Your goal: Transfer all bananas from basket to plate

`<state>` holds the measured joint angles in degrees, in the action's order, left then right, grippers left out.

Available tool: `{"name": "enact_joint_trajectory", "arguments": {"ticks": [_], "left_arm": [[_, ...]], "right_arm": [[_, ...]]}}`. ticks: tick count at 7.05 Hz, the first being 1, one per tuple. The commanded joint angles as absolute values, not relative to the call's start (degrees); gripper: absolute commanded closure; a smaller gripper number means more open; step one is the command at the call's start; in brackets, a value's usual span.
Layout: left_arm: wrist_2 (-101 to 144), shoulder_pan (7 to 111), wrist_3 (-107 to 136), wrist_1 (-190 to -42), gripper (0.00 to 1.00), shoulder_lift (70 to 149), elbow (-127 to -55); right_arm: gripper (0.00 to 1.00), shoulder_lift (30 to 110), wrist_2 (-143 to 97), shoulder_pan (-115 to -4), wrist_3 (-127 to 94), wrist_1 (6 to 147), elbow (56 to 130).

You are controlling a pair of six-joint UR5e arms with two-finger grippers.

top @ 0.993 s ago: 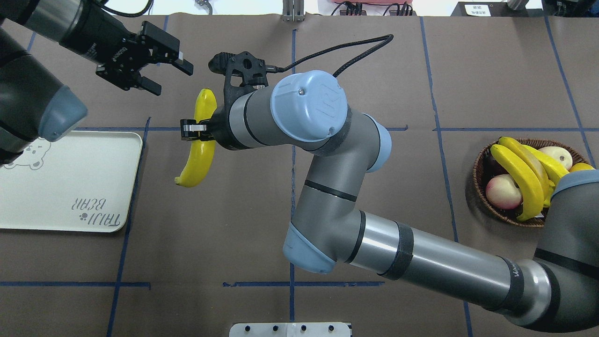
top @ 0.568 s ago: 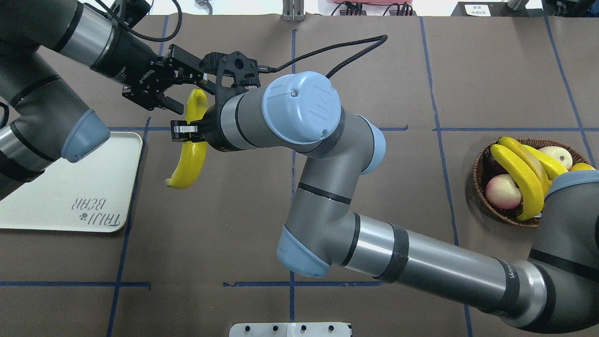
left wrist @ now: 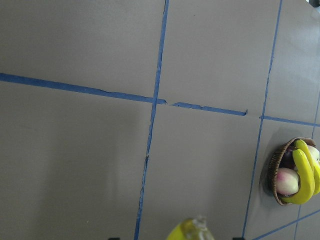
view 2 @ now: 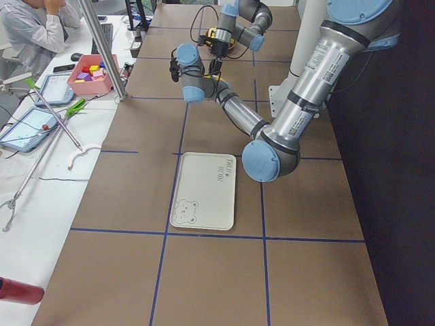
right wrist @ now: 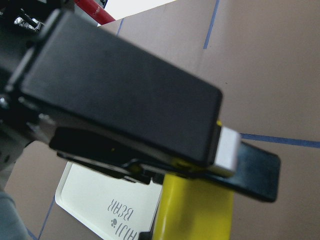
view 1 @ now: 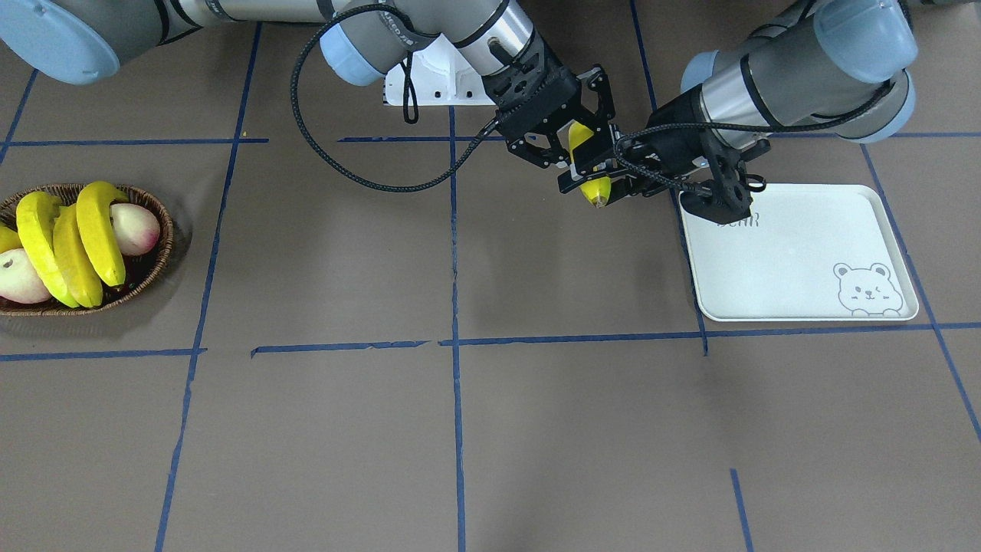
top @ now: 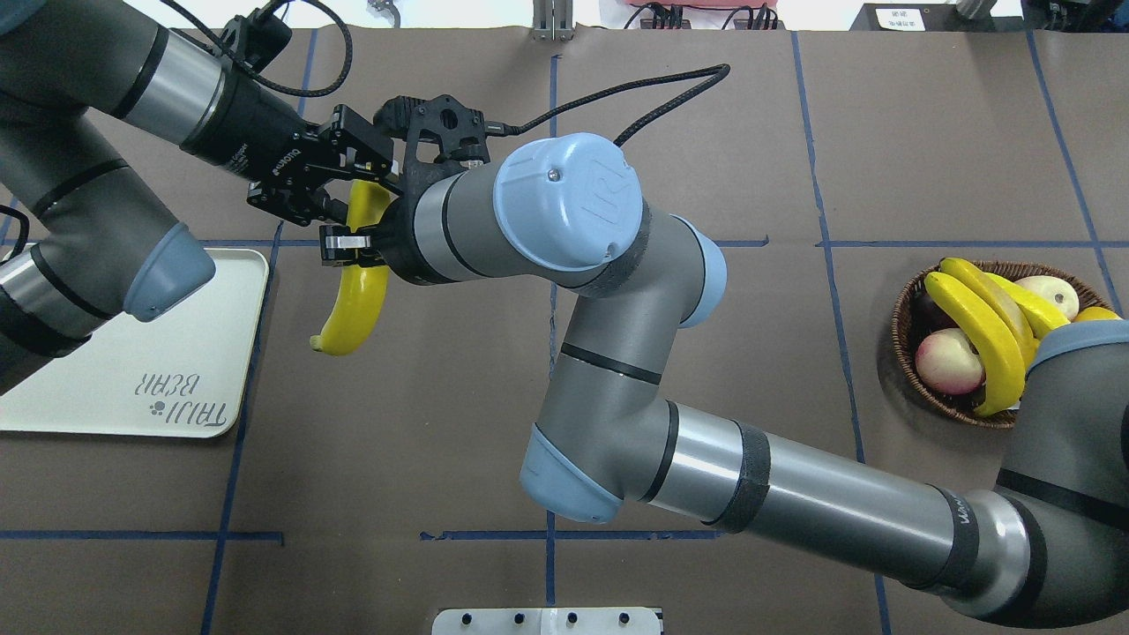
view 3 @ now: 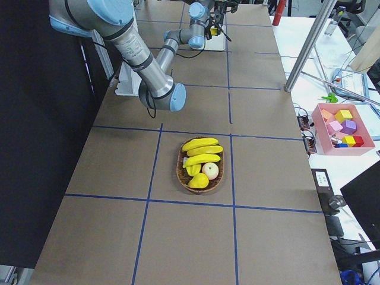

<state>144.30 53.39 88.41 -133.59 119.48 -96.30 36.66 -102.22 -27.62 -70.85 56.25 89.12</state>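
One bright yellow curved banana [top: 353,304]: clamped mid-length by right gripper [top: 357,250], above the table.
Left gripper [top: 351,190]: fingers apart, straddling the banana's far end.

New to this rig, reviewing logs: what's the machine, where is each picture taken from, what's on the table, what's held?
A robot with a left arm and a right arm at a table, each ending in a two-finger gripper. Pictures: one from above behind the robot, one facing it, one from each table end, one from each wrist. The right gripper is shut on a banana, held in the air beside the white plate. The left gripper has its jaws either side of that banana's end; whether they grip is unclear. The basket holds three more bananas and peaches.
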Motion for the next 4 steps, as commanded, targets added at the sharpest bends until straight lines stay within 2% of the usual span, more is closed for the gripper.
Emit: {"name": "enact_joint_trajectory", "arguments": {"ticks": [1, 2, 4], "left_arm": [[144.8, 53.4, 88.6, -133.9, 0.23, 119.4, -96.4], [144.8, 53.4, 88.6, -133.9, 0.23, 119.4, -96.4], [144.8, 53.4, 89.8, -133.9, 0.48, 119.4, -96.5]], "right_arm": [[0.99, 36.7, -102.2, -27.6, -70.8, 56.2, 89.1], [0.99, 36.7, -102.2, -27.7, -70.8, 56.2, 89.1], [0.99, 36.8, -102.2, -27.6, -70.8, 56.2, 89.1]]}}
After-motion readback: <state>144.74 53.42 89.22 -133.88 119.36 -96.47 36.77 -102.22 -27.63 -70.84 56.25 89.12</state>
